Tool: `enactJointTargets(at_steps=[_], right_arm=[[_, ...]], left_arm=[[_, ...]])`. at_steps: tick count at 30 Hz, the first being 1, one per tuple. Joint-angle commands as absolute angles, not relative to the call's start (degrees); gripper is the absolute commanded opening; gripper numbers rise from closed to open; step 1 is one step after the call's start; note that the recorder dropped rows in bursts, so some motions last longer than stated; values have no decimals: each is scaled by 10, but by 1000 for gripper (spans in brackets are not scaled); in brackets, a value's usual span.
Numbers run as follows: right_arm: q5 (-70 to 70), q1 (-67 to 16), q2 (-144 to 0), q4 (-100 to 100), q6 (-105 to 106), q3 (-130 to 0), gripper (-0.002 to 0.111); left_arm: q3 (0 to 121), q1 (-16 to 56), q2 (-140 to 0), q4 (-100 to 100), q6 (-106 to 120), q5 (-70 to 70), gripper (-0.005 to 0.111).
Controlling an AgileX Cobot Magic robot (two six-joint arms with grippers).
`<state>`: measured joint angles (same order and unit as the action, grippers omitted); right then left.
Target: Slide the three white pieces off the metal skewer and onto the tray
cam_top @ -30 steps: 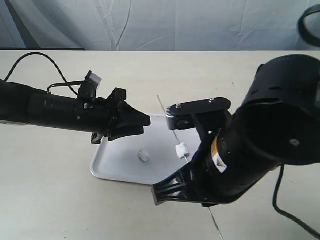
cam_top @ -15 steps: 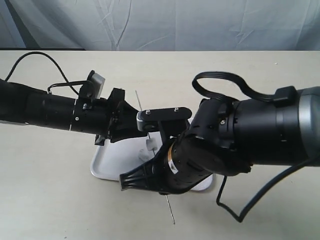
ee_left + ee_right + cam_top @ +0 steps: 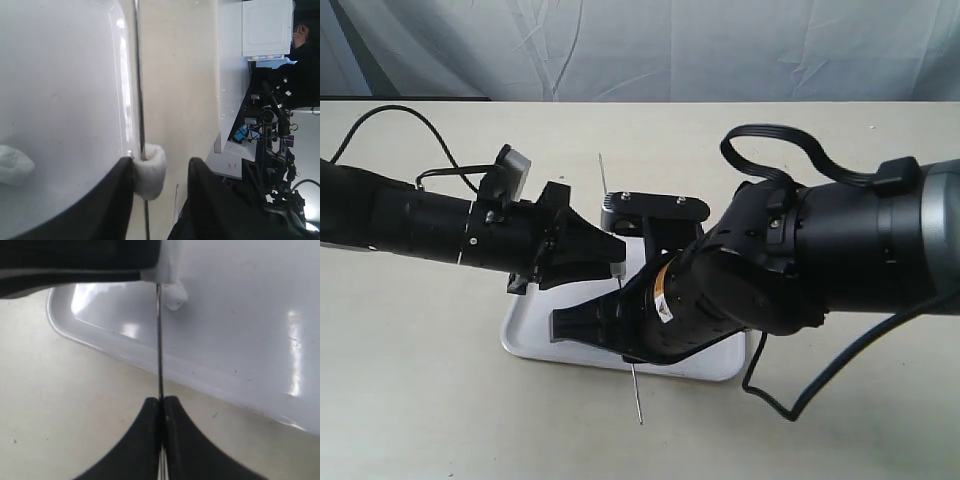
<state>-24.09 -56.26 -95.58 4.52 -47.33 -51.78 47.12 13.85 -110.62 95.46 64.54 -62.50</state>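
Observation:
The metal skewer (image 3: 636, 400) runs steeply across the white tray (image 3: 525, 345). My right gripper (image 3: 160, 401) is shut on the skewer (image 3: 159, 345) just outside the tray's rim (image 3: 100, 335). One white piece (image 3: 150, 170) sits threaded on the skewer (image 3: 137, 75). It lies between the fingers of my open left gripper (image 3: 161, 162), touching one finger with a gap to the other. A second white piece (image 3: 12, 164) lies loose on the tray (image 3: 60, 75). No third piece shows. In the exterior view my left gripper (image 3: 615, 262) meets the skewer over the tray.
The bulky right arm (image 3: 790, 270) hangs over most of the tray and hides its right half. A black cable (image 3: 765, 150) loops above that arm. The tan table (image 3: 420, 400) spreads around the tray, and a pale cloth backdrop (image 3: 650, 50) stands behind.
My right arm has swung left across the tray, carrying the skewer with it. The threaded white piece has come between my left gripper's fingers. The left arm has barely moved.

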Motion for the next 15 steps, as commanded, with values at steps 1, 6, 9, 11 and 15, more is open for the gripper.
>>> enactJointTargets(at_steps=[1, 6, 9, 11, 15], right_arm=[[-234, -560, -948, 32, -472, -517, -1], [-230, -560, -947, 32, -472, -517, -1], [-220, -560, -947, 28, -472, -517, -1], [-221, -560, -947, 24, -472, -517, -1], [-242, -560, -947, 22, -472, -517, -1]], left_arm=[[471, 139, -1106, 950, 644, -604, 36], [471, 139, -1106, 938, 635, -619, 36], [471, 146, -1106, 933, 635, -614, 32], [471, 160, -1106, 936, 636, -608, 30], [471, 166, -1106, 946, 644, -601, 31]])
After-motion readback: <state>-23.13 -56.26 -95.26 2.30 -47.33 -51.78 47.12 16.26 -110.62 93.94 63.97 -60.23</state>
